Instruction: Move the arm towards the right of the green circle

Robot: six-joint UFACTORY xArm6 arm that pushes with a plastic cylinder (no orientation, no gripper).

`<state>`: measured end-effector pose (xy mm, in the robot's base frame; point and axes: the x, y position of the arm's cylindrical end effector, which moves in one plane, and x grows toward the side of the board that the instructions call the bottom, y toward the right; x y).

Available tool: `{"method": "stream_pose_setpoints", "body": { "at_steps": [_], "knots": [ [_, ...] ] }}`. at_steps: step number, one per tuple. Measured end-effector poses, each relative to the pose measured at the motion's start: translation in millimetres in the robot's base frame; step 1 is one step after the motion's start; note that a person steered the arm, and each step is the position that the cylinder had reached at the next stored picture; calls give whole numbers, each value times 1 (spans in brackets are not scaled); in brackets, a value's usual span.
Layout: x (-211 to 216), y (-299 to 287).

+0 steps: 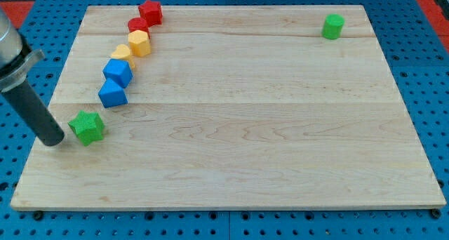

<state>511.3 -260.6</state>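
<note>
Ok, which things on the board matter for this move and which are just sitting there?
In the job:
green circle, at the view's top right
my tip, just left of the green star

Lying about:
green star
two blue blocks
two yellow blocks
two red blocks

green star (87, 127) view's left | two blue blocks (116, 81) | yellow blocks (138, 43) | red blocks (149, 12) | wooden board (245, 128)

Readable text: none showed anywhere.
Blocks: no letters, numbers or marks could be read on them.
Board: plain wood, it bore no label or brand.
</note>
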Motion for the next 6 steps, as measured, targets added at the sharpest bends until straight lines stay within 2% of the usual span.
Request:
{"method": "stream_pose_setpoints", "body": {
  "at_steps": [2,3,4,6],
  "knots": [
    [-3,50],
    [15,51],
    [56,135],
    [-66,306]
  ]
}}
